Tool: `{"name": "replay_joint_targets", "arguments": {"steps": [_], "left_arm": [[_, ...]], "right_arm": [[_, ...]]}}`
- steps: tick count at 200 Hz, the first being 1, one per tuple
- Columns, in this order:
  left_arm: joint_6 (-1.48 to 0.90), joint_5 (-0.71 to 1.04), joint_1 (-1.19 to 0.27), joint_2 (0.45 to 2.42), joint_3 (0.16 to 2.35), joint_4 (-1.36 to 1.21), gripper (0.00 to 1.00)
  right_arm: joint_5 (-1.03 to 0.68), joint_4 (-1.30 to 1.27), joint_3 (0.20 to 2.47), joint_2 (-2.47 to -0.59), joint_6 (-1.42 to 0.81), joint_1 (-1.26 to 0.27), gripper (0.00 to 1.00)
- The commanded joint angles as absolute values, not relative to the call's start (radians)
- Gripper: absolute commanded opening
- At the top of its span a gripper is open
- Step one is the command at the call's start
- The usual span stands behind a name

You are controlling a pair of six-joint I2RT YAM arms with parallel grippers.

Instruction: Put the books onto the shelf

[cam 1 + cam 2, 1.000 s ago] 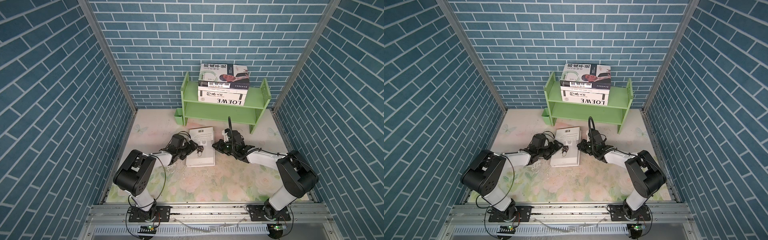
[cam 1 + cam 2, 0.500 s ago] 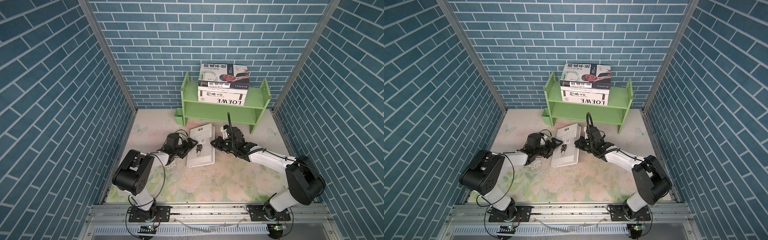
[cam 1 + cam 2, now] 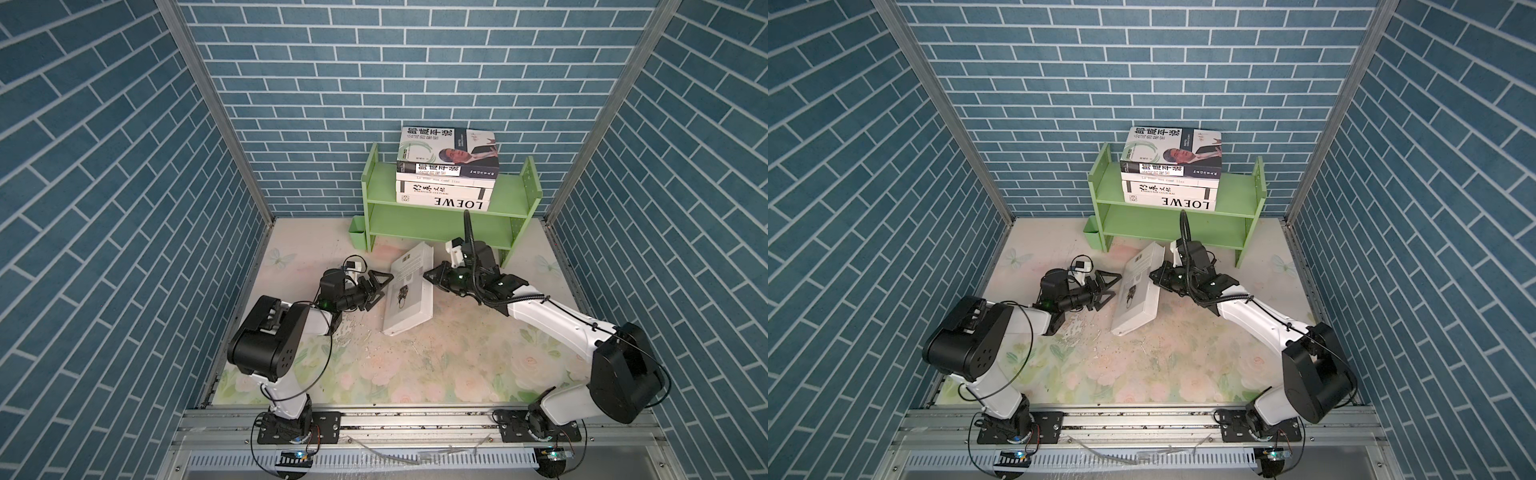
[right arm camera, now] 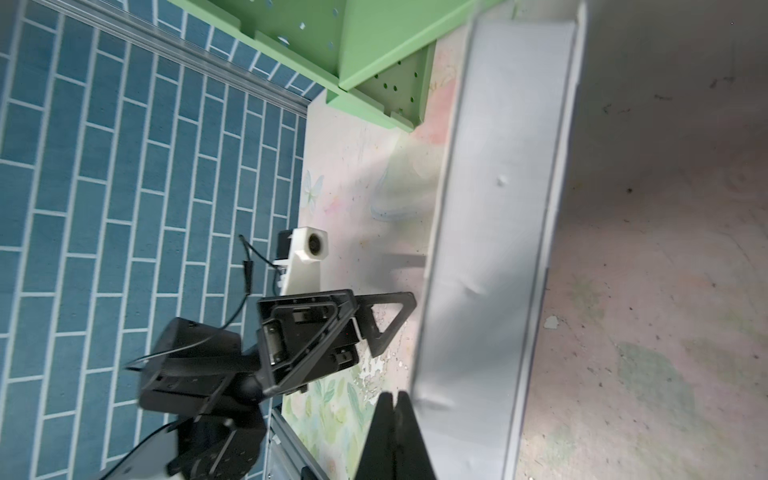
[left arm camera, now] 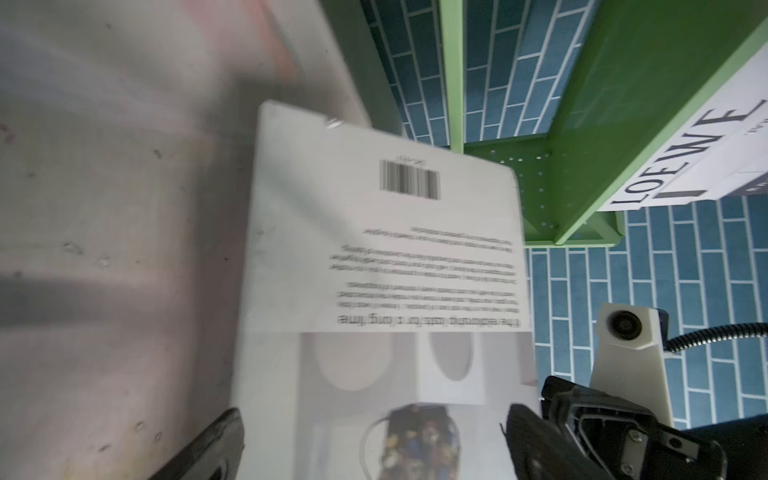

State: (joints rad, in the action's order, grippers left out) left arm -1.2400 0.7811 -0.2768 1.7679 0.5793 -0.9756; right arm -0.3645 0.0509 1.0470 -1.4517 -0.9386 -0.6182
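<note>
Book (image 3: 409, 299) between left pincer (image 3: 384, 289) and right pincer (image 3: 425, 275)

Saw a small green cup (image 3: 357, 235) well beyond the left gripper (image 3: 384, 286), apart from it. Found a flowered table cover (image 3: 415, 374) under that gripper and the right gripper (image 3: 425, 274), with a flaking patch (image 3: 349, 332) just behind the left gripper. Noted a butterfly print (image 3: 279, 258) off the left gripper's outer side and a second butterfly print (image 3: 544, 264) off the right gripper's outer side. Made out blue brick walls (image 3: 374, 62) around both on three sides, metal corner posts (image 3: 210, 104), and, far behind both grippers, a metal rail (image 3: 415, 419) and a slotted strip (image 3: 374, 460).
</note>
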Motion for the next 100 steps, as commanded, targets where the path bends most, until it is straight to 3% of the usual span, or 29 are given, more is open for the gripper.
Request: {"name": "replay_joint_targets", "arguments": {"steps": [1,74,100], "left_arm": [[-1.433,0.846,-0.272,1.878,0.564,-1.36,1.0],[-1.438,0.836,-0.28,1.921,0.577,-1.362,1.0],[-1.407,0.799,-0.281,1.915,0.55,-1.297,1.0]], "right_arm": [[-0.413,0.122,1.113,-1.408,-0.942,-0.591,0.0],[-0.357,0.237,1.112,-1.384,-0.871,-0.561,0.0],[-0.316,0.187,1.014,-1.39,-0.88,-0.553,0.38]]}}
